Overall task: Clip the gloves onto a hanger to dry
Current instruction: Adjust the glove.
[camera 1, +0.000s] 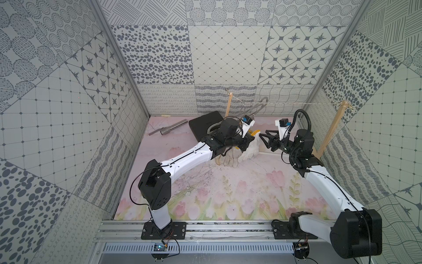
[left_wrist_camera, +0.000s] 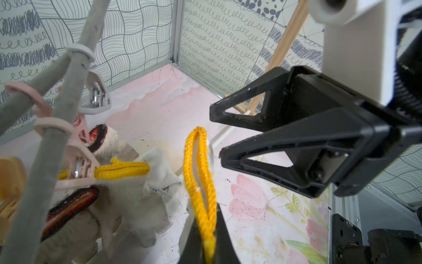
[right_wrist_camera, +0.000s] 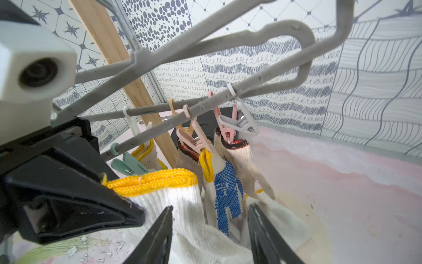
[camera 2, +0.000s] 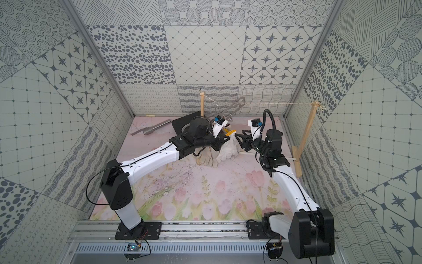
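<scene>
My left gripper (left_wrist_camera: 209, 242) is shut on the yellow-edged cuff (left_wrist_camera: 199, 173) of a white glove (camera 1: 250, 148), which hangs below it near the back of the floor. My right gripper (right_wrist_camera: 210, 208) stands open just to the right of that glove (right_wrist_camera: 178, 205), jaws apart with nothing held; it also shows in a top view (camera 2: 239, 133). The grey hanger (right_wrist_camera: 228, 45) hangs from the string behind. Pink pegs (right_wrist_camera: 194, 141) hold a blue-dotted glove (right_wrist_camera: 228, 194) and cream gloves (right_wrist_camera: 242, 157) on it. A white peg (right_wrist_camera: 239, 123) hangs free. More gloves (camera 1: 226, 157) droop under my left wrist.
Two wooden posts (camera 1: 228, 105) (camera 1: 331, 132) carry a string (camera 1: 296, 104) across the back right. A black tray (camera 1: 205, 125) and a grey tube (camera 1: 169, 129) lie at the back left. Patterned walls enclose the floral floor (camera 1: 228, 194).
</scene>
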